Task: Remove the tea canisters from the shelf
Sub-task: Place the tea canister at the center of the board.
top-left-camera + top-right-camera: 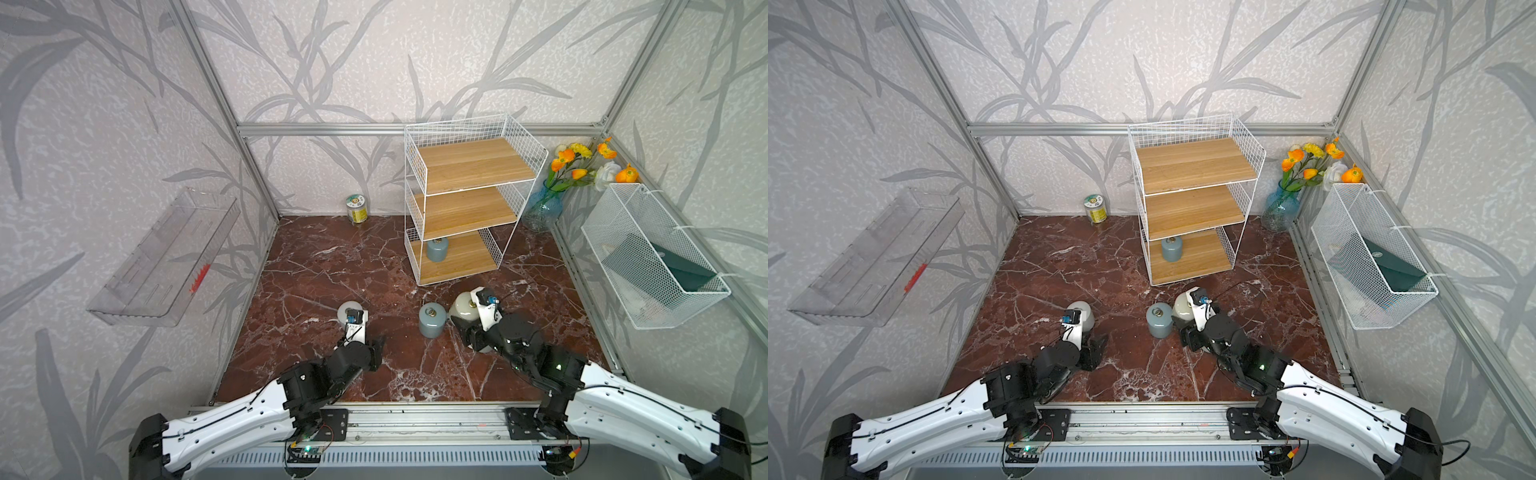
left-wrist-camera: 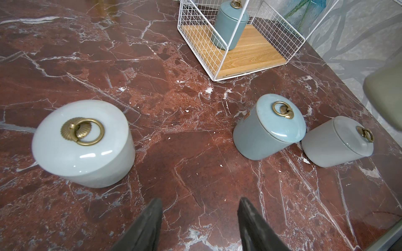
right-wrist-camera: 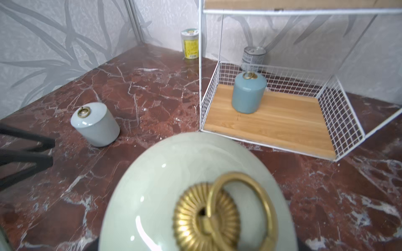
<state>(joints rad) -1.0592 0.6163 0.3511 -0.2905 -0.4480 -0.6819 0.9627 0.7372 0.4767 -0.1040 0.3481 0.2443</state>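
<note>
One blue canister (image 1: 437, 249) is left on the shelf (image 1: 473, 162). It stands up straight on the bottom board (image 1: 465, 259), close to the low wire side (image 2: 195, 43), with its ring (image 3: 250, 75) on top. The other canisters (image 2: 269, 128) that I can see are off the shelf, down by the table (image 1: 332, 257).

The right claw (image 1: 468, 328) is clamped on a pale canister (image 3: 165, 173). I think it is lifted a little off the table, so that arm is busy. It is the arm nearer to the shelf, though.

The left claw (image 2: 200, 201) is apart and has nothing in it. A white canister (image 2: 82, 143) sits near it. From this claw the blue canister is well ahead and off to the right, and the wire side is in between. I think the claw would have to go round to the open front of the shelf, slide in low under the middle board (image 1: 465, 212), and grab the canister by its sides.
</note>
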